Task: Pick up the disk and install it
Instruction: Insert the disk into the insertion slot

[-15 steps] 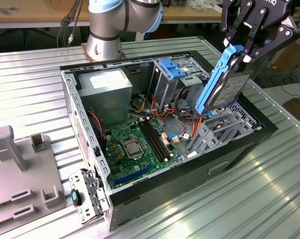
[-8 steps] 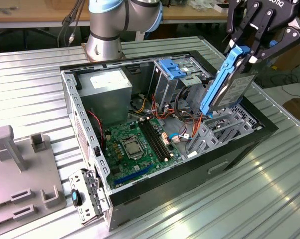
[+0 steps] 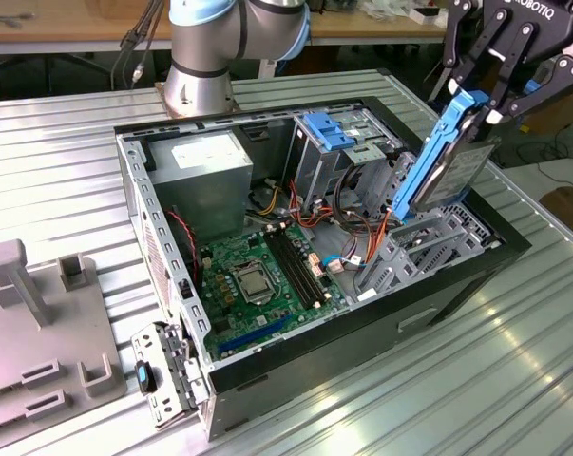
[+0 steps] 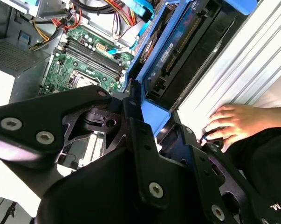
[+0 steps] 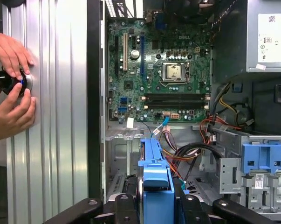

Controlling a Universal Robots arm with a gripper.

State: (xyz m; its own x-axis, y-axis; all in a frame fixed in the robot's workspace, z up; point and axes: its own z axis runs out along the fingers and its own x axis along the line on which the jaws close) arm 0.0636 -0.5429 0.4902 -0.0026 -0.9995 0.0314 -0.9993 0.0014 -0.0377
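Observation:
My gripper (image 3: 483, 103) is shut on the disk (image 3: 445, 163), a dark drive framed by bright blue rails. I hold it nearly upright by its upper end. It hangs over the metal drive cage (image 3: 427, 249) at the exterior view's right end of the open computer case (image 3: 267, 353), with its lower end down at the cage. In the first wrist view the disk (image 5: 155, 179) runs edge-on between the black fingers (image 5: 123, 201). In the second wrist view the disk (image 4: 177, 51) slants away above the case wall.
The motherboard (image 3: 257, 271), power supply (image 3: 205, 166), coloured cables and a light blue latch bracket (image 3: 329, 128) lie inside the case. A person's hands (image 5: 10, 84) rest on a black knob on the ribbed table beside the case. A grey fixture (image 3: 39, 323) stands at the exterior view's left.

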